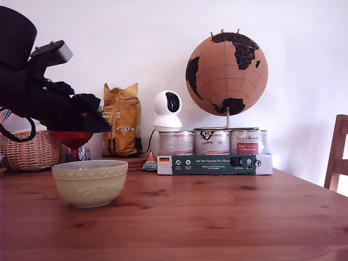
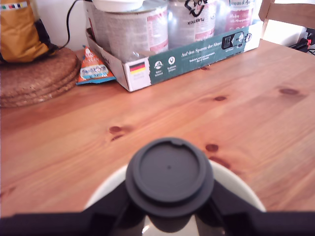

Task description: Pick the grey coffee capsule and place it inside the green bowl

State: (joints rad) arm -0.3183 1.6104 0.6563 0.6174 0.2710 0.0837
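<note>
The grey coffee capsule (image 2: 170, 174) is a dark grey round disc seen flat-on in the wrist view, clamped between my two black fingers (image 2: 114, 206). My gripper (image 2: 170, 199) is shut on it. Just beneath it shows the pale rim of the green bowl (image 2: 239, 189). In the exterior view the green bowl (image 1: 89, 182) stands on the wooden table at the left, with an embossed band under its rim. My black arm reaches in from the exterior view's left, and the gripper (image 1: 104, 124) hangs a little above the bowl. The capsule is hidden there.
A red glass pedestal dish (image 1: 73, 138) and a wicker basket (image 1: 30, 151) stand behind the bowl. Further back are a yellow bag (image 1: 122, 119), a white camera (image 1: 167, 110), a tray of tins (image 1: 215, 155) with a globe (image 1: 227, 66), and cork mats (image 2: 34, 76). A chair (image 1: 337, 155) stands at the right.
</note>
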